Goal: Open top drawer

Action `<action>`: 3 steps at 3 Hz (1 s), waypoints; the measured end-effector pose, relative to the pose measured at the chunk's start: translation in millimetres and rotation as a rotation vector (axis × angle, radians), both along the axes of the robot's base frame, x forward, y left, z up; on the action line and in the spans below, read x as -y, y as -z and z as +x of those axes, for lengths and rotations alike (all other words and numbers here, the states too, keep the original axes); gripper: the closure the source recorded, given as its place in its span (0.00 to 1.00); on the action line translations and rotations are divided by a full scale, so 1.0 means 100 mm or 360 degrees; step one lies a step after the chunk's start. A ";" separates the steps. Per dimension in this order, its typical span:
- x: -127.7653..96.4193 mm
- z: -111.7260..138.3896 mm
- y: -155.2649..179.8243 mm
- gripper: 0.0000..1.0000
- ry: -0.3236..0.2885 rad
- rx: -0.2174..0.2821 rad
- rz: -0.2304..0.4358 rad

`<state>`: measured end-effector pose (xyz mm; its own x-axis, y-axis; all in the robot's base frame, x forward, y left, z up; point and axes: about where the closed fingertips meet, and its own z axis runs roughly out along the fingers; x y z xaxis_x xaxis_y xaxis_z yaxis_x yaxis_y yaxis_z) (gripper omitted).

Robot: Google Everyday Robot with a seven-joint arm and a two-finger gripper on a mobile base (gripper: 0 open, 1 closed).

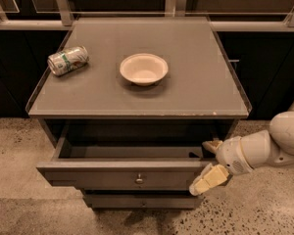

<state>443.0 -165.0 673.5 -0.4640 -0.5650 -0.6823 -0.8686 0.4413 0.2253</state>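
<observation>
We see the top drawer (98,176) pulled well open, its right end between the spread fingers of the claw (202,166); little seems left.

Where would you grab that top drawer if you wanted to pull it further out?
With the top drawer partly out, its front panel's top lip is exposed: a long, thin, straight edge, likely easier than the small round knob. Come from the front, slightly above. The end effector sits at the drawer's right front corner.
</observation>
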 end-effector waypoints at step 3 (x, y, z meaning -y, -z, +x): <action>-0.27 0.19 0.07 0.00 -0.0081 0.0020 0.0083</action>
